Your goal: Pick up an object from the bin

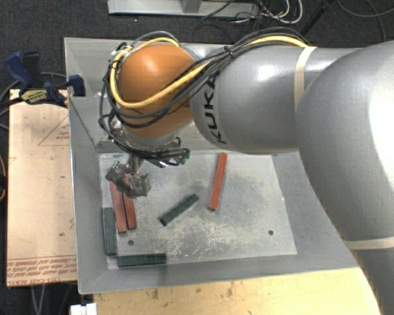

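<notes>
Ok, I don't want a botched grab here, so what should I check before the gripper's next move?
1. Gripper over a thing: ok, above the top ends of two red-brown sticks at the left of the bin.
2. Single target: not ok, the pair lies side by side, close together.
3. Neighbours clear: not ok, a dark green stick lies just to their left.
4. Something already held: cannot tell.
5. Rest out of the way: ok, the orange stick and the tilted green stick lie apart.
</notes>
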### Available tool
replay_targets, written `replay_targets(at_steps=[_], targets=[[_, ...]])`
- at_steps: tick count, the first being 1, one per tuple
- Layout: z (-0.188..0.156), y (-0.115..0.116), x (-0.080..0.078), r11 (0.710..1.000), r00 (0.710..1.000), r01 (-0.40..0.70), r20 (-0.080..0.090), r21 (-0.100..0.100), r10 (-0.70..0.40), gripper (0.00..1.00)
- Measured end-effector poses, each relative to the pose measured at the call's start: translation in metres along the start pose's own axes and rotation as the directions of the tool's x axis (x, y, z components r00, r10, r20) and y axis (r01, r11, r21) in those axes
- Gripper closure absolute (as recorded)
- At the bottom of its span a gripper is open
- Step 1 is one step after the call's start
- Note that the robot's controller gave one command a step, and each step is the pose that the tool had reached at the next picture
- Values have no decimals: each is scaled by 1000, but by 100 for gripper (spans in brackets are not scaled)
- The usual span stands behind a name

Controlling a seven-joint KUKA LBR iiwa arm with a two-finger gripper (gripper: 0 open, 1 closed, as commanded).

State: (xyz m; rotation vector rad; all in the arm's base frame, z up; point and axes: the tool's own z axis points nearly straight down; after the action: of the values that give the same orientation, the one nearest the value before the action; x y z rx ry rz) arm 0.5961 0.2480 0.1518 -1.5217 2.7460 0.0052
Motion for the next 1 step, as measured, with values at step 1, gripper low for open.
replay_targets(at_steps=[1], targets=[[-2,-1,0,1000,1000,-3,1,2,3,0]])
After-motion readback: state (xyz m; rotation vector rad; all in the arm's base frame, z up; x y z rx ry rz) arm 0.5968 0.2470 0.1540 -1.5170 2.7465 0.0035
